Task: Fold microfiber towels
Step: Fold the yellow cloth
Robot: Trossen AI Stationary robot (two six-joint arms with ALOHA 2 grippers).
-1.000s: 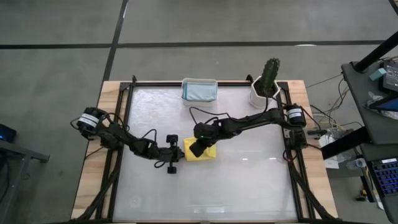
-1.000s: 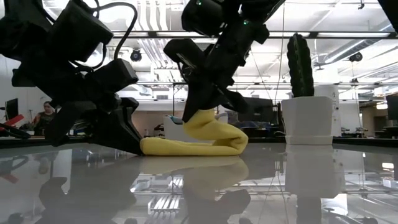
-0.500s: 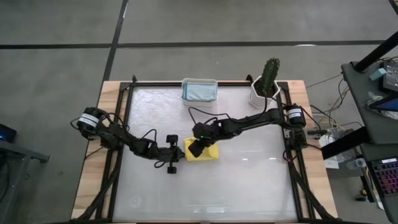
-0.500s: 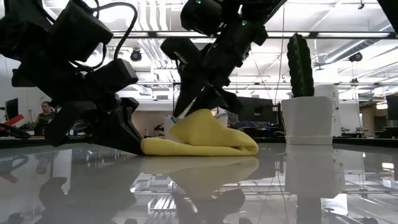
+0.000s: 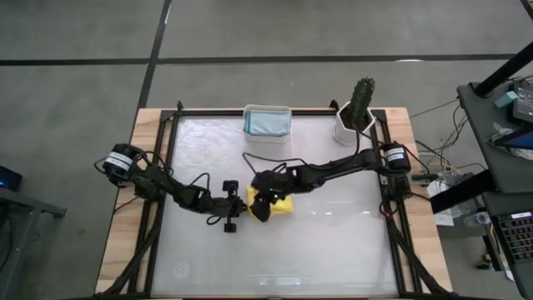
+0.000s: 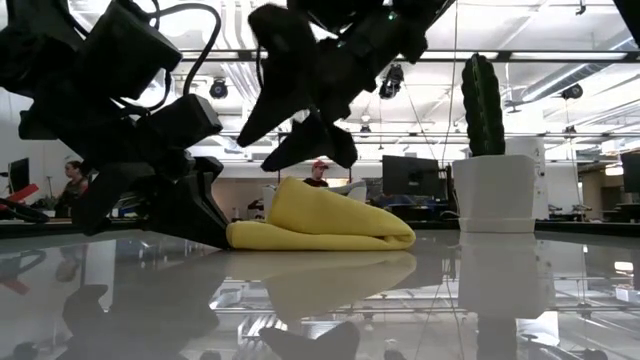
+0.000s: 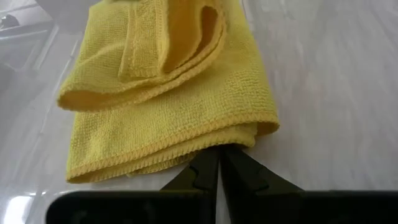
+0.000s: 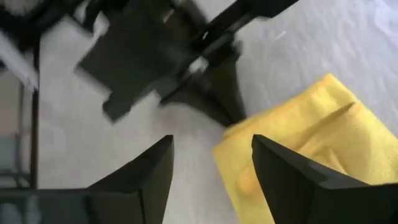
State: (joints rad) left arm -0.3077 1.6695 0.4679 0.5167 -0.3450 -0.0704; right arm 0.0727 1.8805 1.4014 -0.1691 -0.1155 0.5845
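Hovering just above the yellow towel [image 6: 320,222], the right end effector [image 8: 211,168] has its two fingers spread wide and holds nothing; in the low view it [image 6: 300,120] hangs clear over the raised hump at the towel's left end, with air between fingertips and cloth. The towel therefore lies directly below it and runs off toward the robot's right. Opposite, the left end effector [image 7: 219,174] sits low on the tabletop [image 5: 333,242] with its fingers pressed together, their tips touching the towel's hemmed near edge; whether they pin a layer or only rest against it cannot be told. In the high view both end effectors meet at the towel's left end [image 5: 275,205], so either is within reach, though the right one is poised above and the left is already in contact. The towel is folded over on itself into a thick bundle of several layers, long axis running left to right across the tabletop, with a rounded closed fold at the right end and a loose, puffed loop at the left. It looks soft and not yet flattened, so the next move probably means pressing or re-gripping that raised loop. A tub [image 5: 267,122] with a pale blue cloth stands well apart at the far edge.
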